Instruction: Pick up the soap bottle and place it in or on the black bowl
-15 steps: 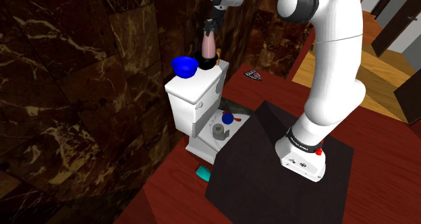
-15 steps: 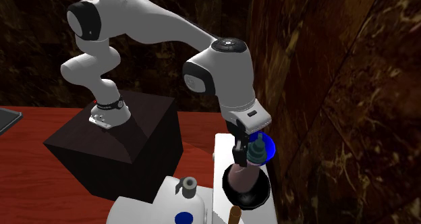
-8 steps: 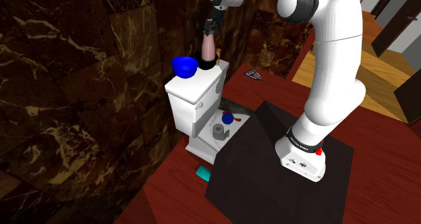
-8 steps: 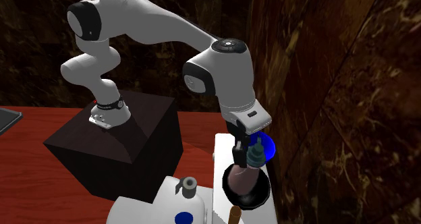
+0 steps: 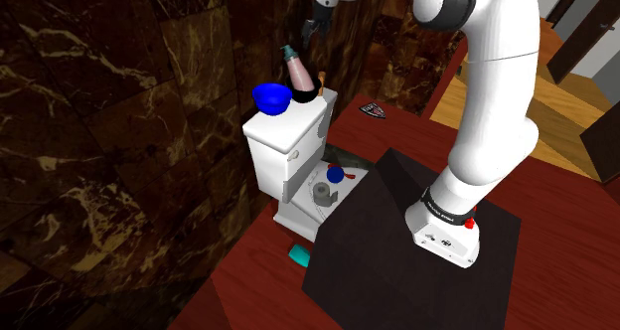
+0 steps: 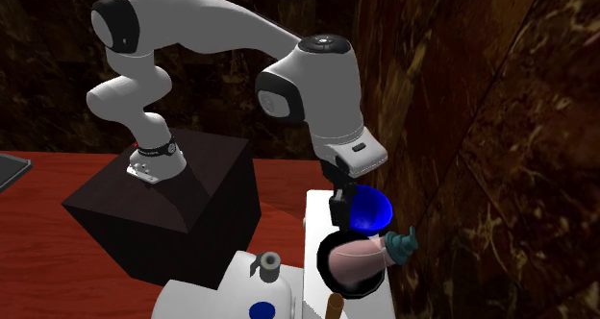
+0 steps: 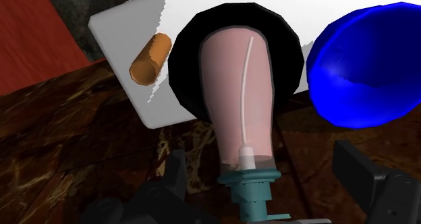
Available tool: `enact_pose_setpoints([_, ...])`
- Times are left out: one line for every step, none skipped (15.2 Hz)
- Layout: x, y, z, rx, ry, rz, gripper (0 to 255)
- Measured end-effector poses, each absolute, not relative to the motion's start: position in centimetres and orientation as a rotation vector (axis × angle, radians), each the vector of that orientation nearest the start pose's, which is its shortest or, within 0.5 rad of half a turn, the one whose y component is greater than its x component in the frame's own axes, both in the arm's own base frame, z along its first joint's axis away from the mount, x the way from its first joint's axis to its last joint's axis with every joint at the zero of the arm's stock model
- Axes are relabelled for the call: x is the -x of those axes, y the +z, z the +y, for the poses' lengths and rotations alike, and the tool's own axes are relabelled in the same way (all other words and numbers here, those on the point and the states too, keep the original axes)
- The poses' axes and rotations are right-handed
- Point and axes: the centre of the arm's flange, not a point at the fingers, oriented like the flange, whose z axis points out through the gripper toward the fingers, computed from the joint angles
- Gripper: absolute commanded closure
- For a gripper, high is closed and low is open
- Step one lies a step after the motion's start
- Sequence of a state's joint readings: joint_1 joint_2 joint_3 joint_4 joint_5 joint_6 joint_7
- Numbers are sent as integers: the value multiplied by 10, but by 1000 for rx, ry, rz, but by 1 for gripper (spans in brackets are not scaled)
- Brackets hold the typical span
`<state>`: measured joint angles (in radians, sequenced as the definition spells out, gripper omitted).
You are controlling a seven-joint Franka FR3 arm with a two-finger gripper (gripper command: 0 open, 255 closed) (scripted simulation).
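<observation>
Soap bottle (image 7: 241,101) leans in black bowl (image 7: 183,71), beneath pincer (image 7: 264,170).

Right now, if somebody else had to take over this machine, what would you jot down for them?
Gripper: open, above the bowls, holding nothing.
Soap bottle: pink, base in the black bowl, leaning steeply with its pump over the rim, toward the wall.
The black bowl sits on the white tank, beside the blue bowl.
Done: the bottle is in the bowl and free of the fingers.
Left: probably just backing the arm away; the lean might let the bottle tip out.
</observation>
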<state>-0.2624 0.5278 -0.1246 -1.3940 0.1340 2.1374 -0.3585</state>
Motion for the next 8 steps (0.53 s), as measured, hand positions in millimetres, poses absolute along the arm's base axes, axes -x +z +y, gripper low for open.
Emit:
enact_pose_setpoints([-681, 437, -251, 3144, -358, 101, 0])
enact_pose_setpoints([-678, 443, -252, 3144, -359, 100, 0])
enact_pose_setpoints([-677, 445, -252, 3144, -358, 101, 0])
enact_pose_setpoints([-677, 446, -252, 3144, -358, 101, 0])
enact_pose_setpoints([-677, 447, -252, 3144, -357, 101, 0])
enact_pose_setpoints([-677, 447, -252, 3144, -357, 101, 0])
enact_pose_setpoints([-677, 447, -252, 3144, -357, 101, 0])
enact_pose_setpoints([-677, 447, -252, 3144, -357, 101, 0])
